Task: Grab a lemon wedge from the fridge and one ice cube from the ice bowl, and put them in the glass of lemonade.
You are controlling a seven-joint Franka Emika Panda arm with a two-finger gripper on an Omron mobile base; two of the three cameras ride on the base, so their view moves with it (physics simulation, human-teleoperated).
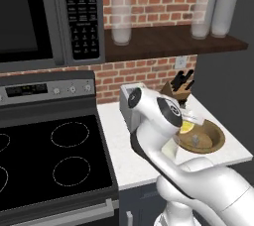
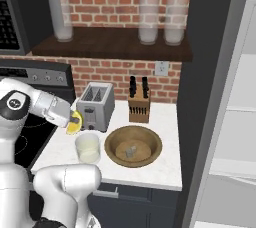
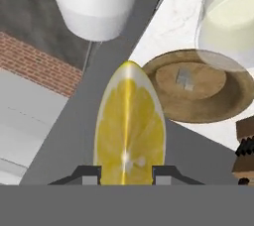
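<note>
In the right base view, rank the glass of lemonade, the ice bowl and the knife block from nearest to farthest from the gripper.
The gripper is shut on the lemon wedge, left of the toaster.
1. Glass of lemonade: just below the gripper, at the counter's front.
2. Ice bowl: to the glass's right, ice cube inside.
3. Knife block: farthest, back by the brick wall.

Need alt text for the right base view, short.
A white robot arm's claw holds a lemon wedge just above a glass of lemonade on a white counter. Beside the glass, a wooden bowl holds an ice cube.
</note>
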